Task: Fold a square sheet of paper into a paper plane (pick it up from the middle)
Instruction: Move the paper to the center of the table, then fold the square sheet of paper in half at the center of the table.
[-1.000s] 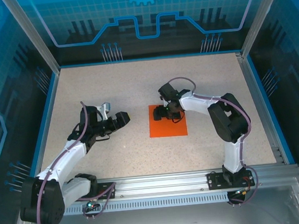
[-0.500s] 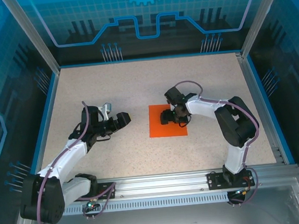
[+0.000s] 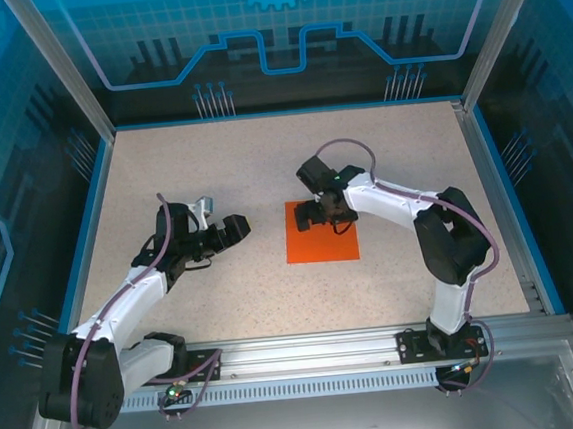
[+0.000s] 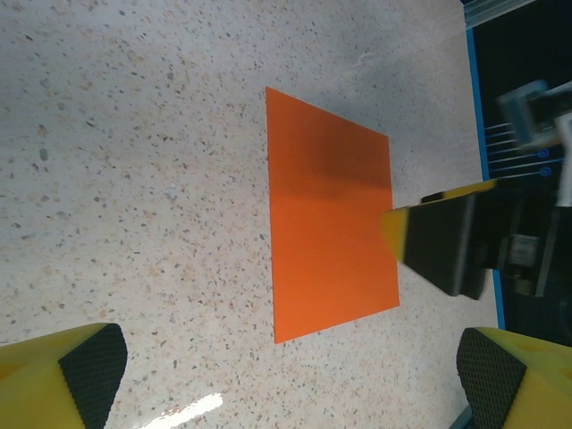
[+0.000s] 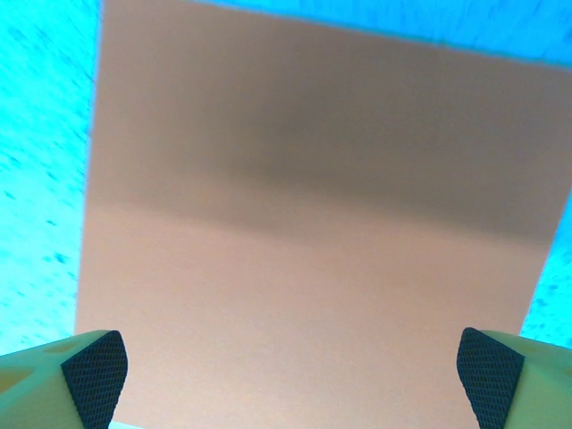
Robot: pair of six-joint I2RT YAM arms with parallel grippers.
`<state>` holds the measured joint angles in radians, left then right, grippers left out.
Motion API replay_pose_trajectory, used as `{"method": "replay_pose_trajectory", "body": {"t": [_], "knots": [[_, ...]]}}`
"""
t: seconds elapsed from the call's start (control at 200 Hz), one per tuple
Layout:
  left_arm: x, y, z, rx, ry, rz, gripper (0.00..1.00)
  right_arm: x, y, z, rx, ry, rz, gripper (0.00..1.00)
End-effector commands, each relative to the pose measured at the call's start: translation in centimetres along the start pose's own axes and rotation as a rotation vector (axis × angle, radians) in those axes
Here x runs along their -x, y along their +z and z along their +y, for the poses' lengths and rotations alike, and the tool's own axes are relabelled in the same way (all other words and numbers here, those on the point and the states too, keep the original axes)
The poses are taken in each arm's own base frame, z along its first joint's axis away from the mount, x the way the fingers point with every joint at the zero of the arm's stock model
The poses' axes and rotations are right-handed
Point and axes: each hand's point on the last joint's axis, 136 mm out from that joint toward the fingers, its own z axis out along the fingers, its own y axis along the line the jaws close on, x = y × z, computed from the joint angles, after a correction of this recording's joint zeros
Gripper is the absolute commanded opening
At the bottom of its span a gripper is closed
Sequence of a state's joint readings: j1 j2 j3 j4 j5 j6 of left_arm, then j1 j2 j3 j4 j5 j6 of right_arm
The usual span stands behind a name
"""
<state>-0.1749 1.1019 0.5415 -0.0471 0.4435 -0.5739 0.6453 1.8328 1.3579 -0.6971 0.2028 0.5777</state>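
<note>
— While the square sheet of paper lies flat near the middle of the table, where does the right end effector sit?
— Over the sheet's far half, fingers spread wide, gripping nothing.
— And the left end effector?
— Left of the sheet, clear of it, likewise released and empty.

Speckled beige tabletop, blue trim along its edges. Blue-tinted clear panels wall it in, the back one printed with a gear and circuit lines. Aluminium corner posts left and right. Slotted aluminium rail at the near edge. Bright, even light; small glare patch on the tabletop.
</note>
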Motion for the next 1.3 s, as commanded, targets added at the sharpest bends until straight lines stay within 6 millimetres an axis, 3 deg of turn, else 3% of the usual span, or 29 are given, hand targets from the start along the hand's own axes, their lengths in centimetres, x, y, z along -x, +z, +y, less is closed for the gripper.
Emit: {"method": "replay_pose_trajectory", "body": {"t": [0.0,0.07,0.165,0.29,0.785,1.035,1.295], "knots": [[1.3,-0.2,-0.6,0.014,0.039,-0.044,0.98,-0.3,-0.2,-0.4,-0.091,0.003,0.008,0.99],[1.5,-0.2,-0.3,0.027,0.039,-0.059,0.98,-0.1,0.5,0.4,-0.060,-0.001,0.014,0.99],[1.9,-0.3,0.0,0.043,0.038,-0.087,0.98,-1.3,1.9,0.5,-0.087,0.084,0.136,0.99],[2.3,-0.3,0.1,0.047,0.027,-0.114,0.99,-1.5,3.4,1.6,-0.086,0.104,0.139,1.00],[2.0,0.3,-0.3,0.016,0.022,-0.074,0.98,-2.1,5.5,0.4,-0.117,0.157,0.200,0.99],[1.8,0.4,-0.6,0.001,0.024,-0.061,0.99,-4.3,7.4,-0.3,-0.137,0.158,0.271,0.99],[1.7,0.6,-0.5,-0.002,0.023,-0.050,0.98,-1.8,4.5,0.1,-0.104,0.148,0.196,0.99]]}}
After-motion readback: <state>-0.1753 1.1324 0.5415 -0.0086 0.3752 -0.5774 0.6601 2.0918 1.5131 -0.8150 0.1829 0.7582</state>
